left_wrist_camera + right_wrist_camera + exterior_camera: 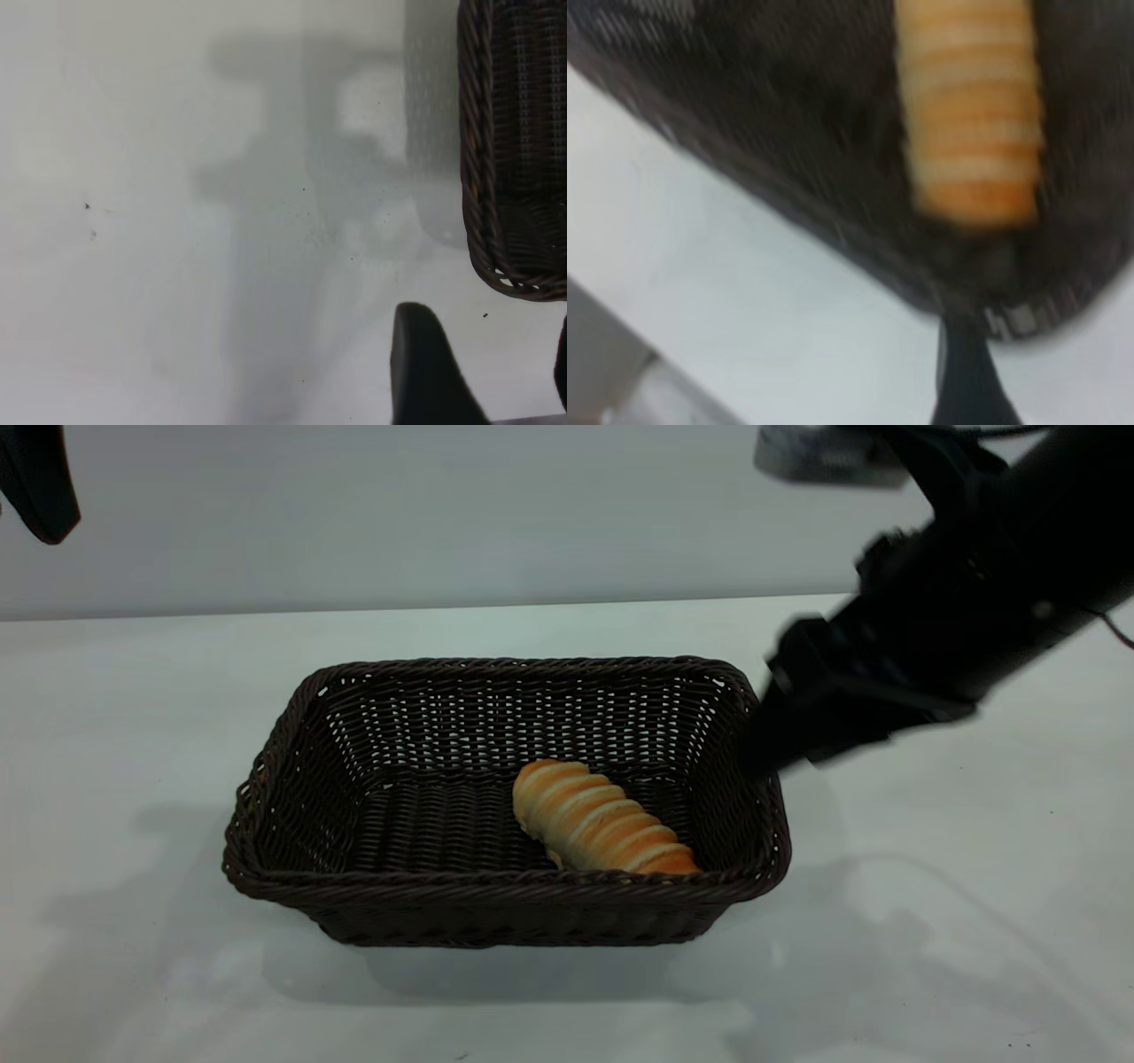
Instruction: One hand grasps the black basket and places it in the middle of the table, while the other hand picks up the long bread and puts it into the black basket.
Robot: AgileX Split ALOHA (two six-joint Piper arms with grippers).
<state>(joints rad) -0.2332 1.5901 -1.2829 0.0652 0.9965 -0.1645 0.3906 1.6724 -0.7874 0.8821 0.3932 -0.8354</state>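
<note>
Long bread [601, 816] lies inside black basket [292, 735], task looks done. Right claw [769, 746] at basket's right rim, left claw [478, 372] off basket's left; left is partly open, can't tell the right's opening. Lift right arm straight up, don't snag the rim.

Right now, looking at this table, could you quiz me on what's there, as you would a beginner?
1. True or false: the bread lies inside the basket.
2. Which gripper is nearer the basket? A) the left gripper B) the right gripper C) neither, both are raised far off
3. Fill in: the basket stands on the white ____.

Key:
1. True. It lies on the basket floor, toward the side of the right arm.
2. B. It hangs at the basket's rim on that side; of the left arm only a dark part shows, raised at the exterior view's upper corner.
3. table.
</note>
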